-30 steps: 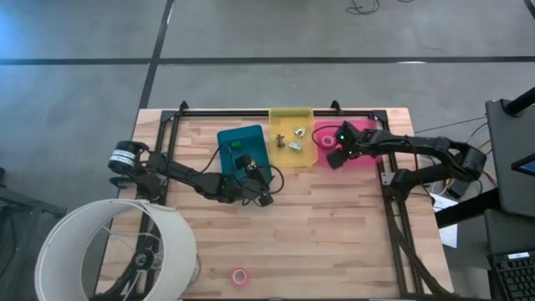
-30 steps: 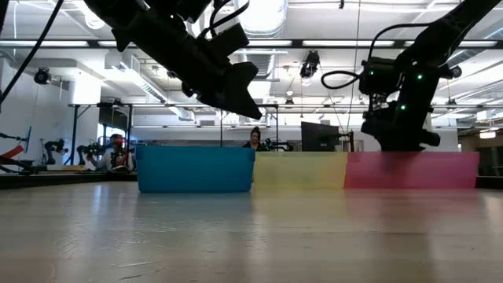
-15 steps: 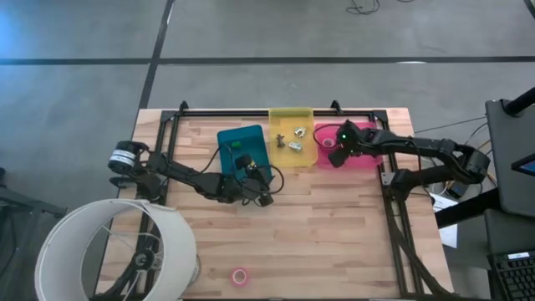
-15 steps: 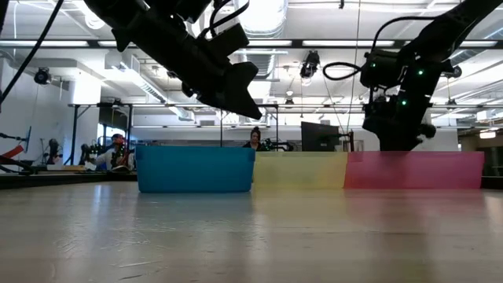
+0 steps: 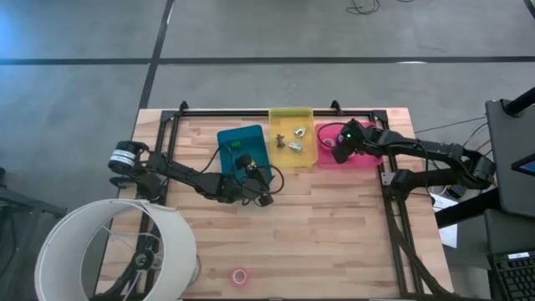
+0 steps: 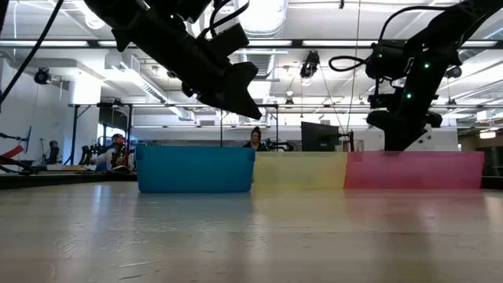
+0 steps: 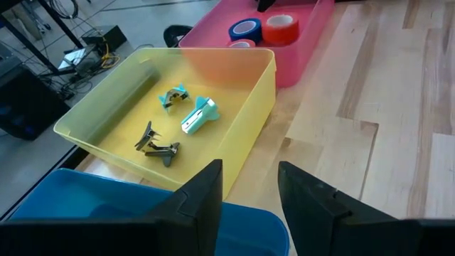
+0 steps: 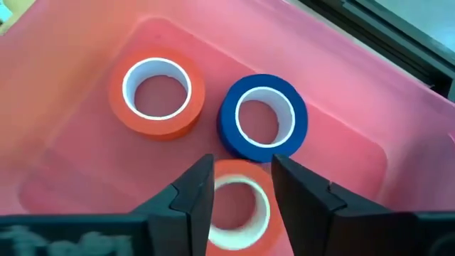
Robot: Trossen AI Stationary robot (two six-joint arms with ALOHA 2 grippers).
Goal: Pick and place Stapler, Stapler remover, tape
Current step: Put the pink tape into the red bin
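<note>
Right tool [image 5: 341, 147] has risen, open, above the pink bin [image 5: 368, 158].

Two slim arms, dark grey to black, built from jointed tubular segments. The left arm [image 5: 180, 176] ends at its base in a round silver-and-black motor housing [image 5: 124, 158], and a thin black cable loops beside its wrist. The right arm [image 5: 418, 150] carries a small glowing green light [image 5: 343, 134] on its wrist and has black cables running along it. Each claw has two flat, dark, angular fingers [image 7: 201, 199], matte and unmarked, as seen on the right claw [image 8: 242, 186] too.
</note>
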